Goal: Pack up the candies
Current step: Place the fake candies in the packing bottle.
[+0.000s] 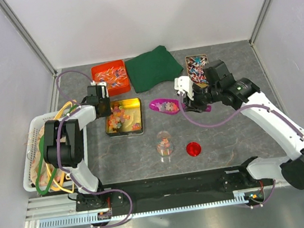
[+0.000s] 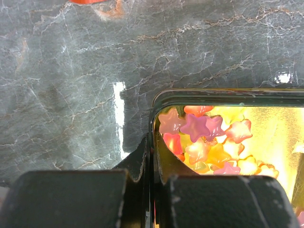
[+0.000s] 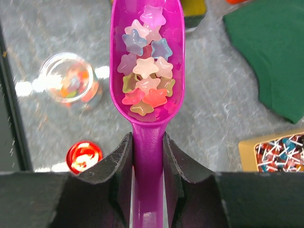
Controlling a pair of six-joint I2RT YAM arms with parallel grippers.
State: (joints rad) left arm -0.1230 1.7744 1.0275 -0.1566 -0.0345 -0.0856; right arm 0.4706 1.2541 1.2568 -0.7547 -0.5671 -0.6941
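Right end effector (image 3: 147, 147) clamping scoop (image 3: 178, 61) handle, candies (image 3: 146, 80) just ahead in its bowl, left end effector (image 2: 151, 161) pinching tin (image 2: 223, 96) rim.

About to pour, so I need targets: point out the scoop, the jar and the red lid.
scoop (image 3: 148, 137), right wrist view, on the handle just below the bowl.
jar (image 1: 166, 152), top view, on its glass side.
red lid (image 3: 84, 156), right wrist view, middle of its top.
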